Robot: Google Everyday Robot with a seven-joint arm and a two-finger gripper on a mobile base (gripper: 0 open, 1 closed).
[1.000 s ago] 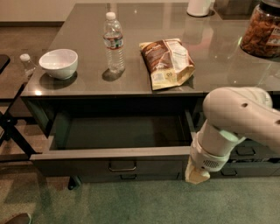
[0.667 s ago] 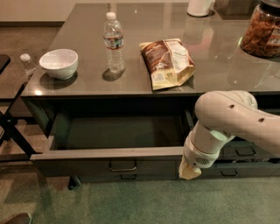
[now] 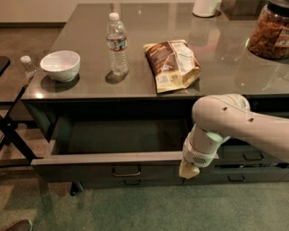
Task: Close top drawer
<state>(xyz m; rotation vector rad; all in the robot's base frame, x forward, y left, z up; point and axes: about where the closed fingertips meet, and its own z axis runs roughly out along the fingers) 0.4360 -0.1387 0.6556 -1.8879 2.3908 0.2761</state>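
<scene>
Camera view looks down at the front edge of the tabletop (image 3: pixel 216 85), and from here I see the top drawer (image 3: pixel 81 170) standing wide open beneath the left and middle stretch of that edge. Its deep box is bare inside, and its tall front panel carries a small metal handle (image 3: pixel 126 171) at the centre. A shallower drawer front with a like handle (image 3: pixel 132 182) sits just below it.

My arm (image 3: pixel 235 124) comes in from the right, under the front right part of the tabletop, and bends down towards the drawer. The gripper (image 3: pixel 188 170) hangs at the right end of the drawer's front panel, below its top rim and well to the right of the handle. It is clenched, but I cannot tell whether it actually touches the panel.

On the tabletop, a white bowl (image 3: pixel 60 65) sits near the left edge. A water bottle (image 3: pixel 117 44) stands upright to the right of it. A snack bag (image 3: pixel 172 64) lies flat near the middle of the front edge. A jar (image 3: pixel 270 31) of brown snacks stands by the right edge, and a white container (image 3: pixel 205 6) at the far edge. A small bottle (image 3: pixel 28 66) stands just off the left edge.
</scene>
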